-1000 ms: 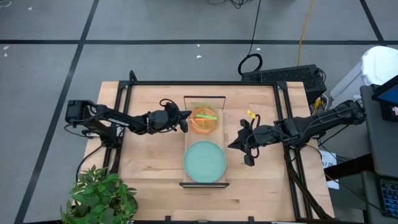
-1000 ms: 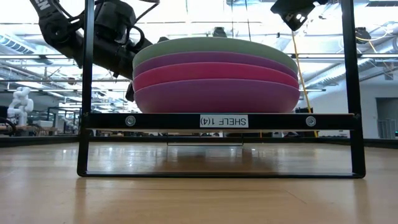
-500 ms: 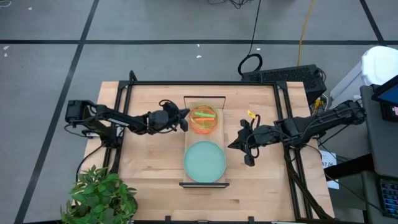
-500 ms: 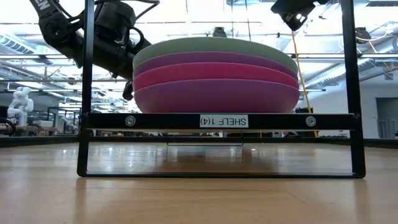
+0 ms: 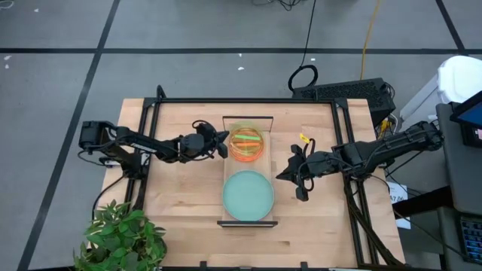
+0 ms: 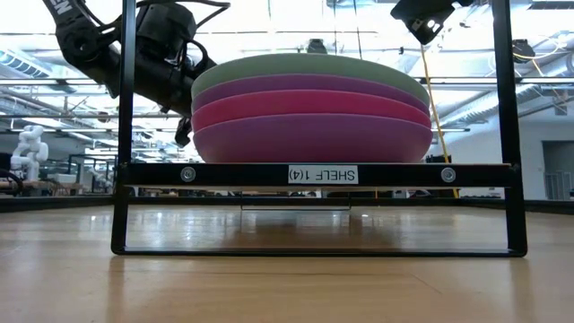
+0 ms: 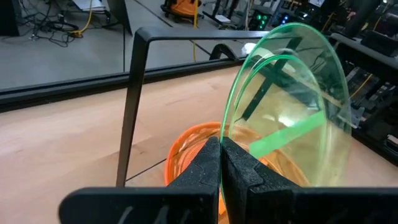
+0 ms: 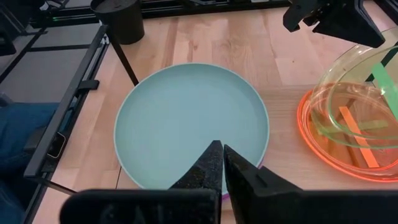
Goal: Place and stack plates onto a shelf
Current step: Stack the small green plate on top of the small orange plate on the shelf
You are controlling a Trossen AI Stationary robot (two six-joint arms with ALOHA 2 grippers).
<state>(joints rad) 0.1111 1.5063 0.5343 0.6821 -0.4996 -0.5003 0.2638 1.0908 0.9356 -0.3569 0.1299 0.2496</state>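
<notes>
The left claw [image 7: 221,149] is pinching the rim of the tilted green plate [image 7: 289,106], leaning on the orange plates [image 5: 247,147] on the shelf [image 5: 248,220]. It's thin, light, slippery; grab the rim. The right claw [image 8: 219,155] is waiting, pinched w/ nothing, by the teal plate [image 8: 189,127].

I see bare surface [image 5: 184,192] either side of the shelf [image 5: 248,221], but its black frame posts [image 6: 126,126] and both plate stacks [image 5: 248,194] block passage along it.

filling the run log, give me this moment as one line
left gripper: shut, beside small stack | green plate: tilted on orange plates | teal plate: tops large stack | right gripper: shut, idle beside shelf
</notes>
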